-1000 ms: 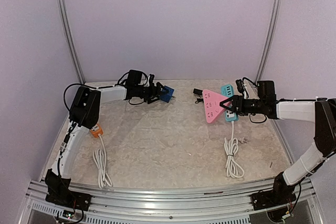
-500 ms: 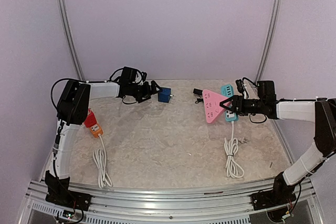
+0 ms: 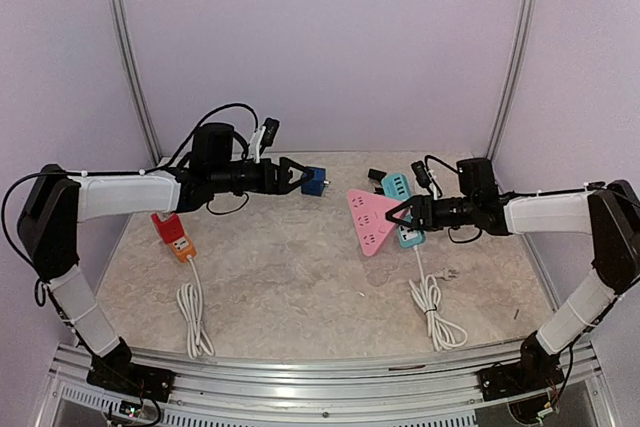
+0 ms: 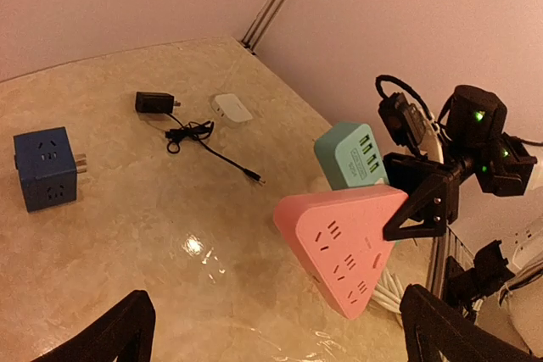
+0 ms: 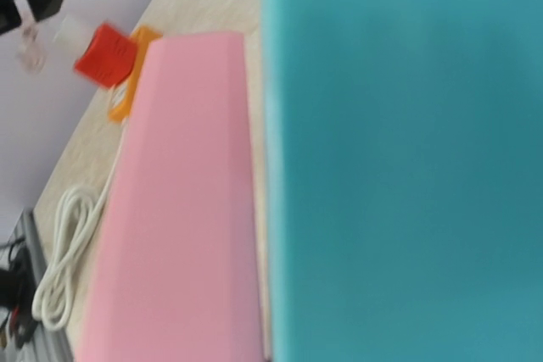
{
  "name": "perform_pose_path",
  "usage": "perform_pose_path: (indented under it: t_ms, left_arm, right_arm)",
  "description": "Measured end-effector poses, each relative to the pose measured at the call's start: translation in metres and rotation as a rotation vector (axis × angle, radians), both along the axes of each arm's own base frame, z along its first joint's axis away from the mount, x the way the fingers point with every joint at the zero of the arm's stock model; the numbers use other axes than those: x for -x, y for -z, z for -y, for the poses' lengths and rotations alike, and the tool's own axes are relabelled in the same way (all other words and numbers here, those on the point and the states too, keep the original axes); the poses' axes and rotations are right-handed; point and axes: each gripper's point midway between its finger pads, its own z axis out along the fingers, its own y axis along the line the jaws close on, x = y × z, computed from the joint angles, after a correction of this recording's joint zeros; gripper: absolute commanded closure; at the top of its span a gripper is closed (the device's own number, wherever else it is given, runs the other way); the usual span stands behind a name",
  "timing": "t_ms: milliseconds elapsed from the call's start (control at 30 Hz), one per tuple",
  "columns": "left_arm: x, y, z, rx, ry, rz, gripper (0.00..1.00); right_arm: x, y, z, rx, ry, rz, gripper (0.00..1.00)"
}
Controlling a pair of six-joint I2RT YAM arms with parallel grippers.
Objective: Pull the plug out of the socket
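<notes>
A beige, marble-patterned surface [image 3: 300, 277] carries most of the things. 2 white-and-black arms are stretched across it towards the far side.

On the right half, a pink triangular plastic power strip [image 3: 366, 222] is plugged into a teal rectangular plastic power strip [image 3: 398, 187], both held up off the surface. The right gripper [image 3: 400, 217] is set over the teal strip's near end, and its jaws are clenched on that strip. In the right wrist view the teal body is blurred and fills half the frame. A coiled white cord [image 3: 435, 309] is trailed from the teal strip towards the arm bases.

On the left, an orange-and-red plastic power strip [image 3: 172, 235] is placed with a second looped white cord [image 3: 193, 312].

The blue plastic cube plug [image 4: 44, 169] is found at the far middle, free on the surface with its metal prongs bare, well apart from all 3 strips. The left gripper [image 3: 295, 177] is held high above the surface, jaws spread wide and grasping nothing.

Near the far edge, a small black adapter [image 4: 154, 102], its thin black cable [image 4: 208, 146] and a small white block [image 4: 232, 108] are seen.
</notes>
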Motion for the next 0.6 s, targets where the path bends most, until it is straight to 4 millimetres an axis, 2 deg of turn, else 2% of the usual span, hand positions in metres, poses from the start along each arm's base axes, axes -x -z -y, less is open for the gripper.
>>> perform_pose_path:
  t_ms: [100, 167, 300, 467, 600]
  left_arm:
    - [0.039, 0.017, -0.006, 0.008, 0.078, -0.007, 0.01]
    - [0.065, 0.036, -0.011, -0.004, 0.125, -0.026, 0.01]
    - [0.102, 0.062, -0.013, -0.006, 0.212, -0.062, 0.01]
    - [0.134, 0.069, -0.005, 0.016, 0.312, -0.062, 0.01]
    - [0.149, 0.063, 0.007, 0.039, 0.365, -0.042, 0.06]
  right_arm:
    - [0.012, 0.008, -0.022, 0.002, -0.061, -0.005, 1.00]
    - [0.019, 0.016, -0.037, 0.006, -0.102, -0.012, 1.00]
    - [0.034, 0.027, -0.062, 0.010, -0.173, -0.016, 1.00]
    - [0.057, 0.021, -0.089, -0.021, -0.276, 0.007, 1.00]
    - [0.069, 0.010, -0.103, -0.064, -0.336, 0.028, 1.00]
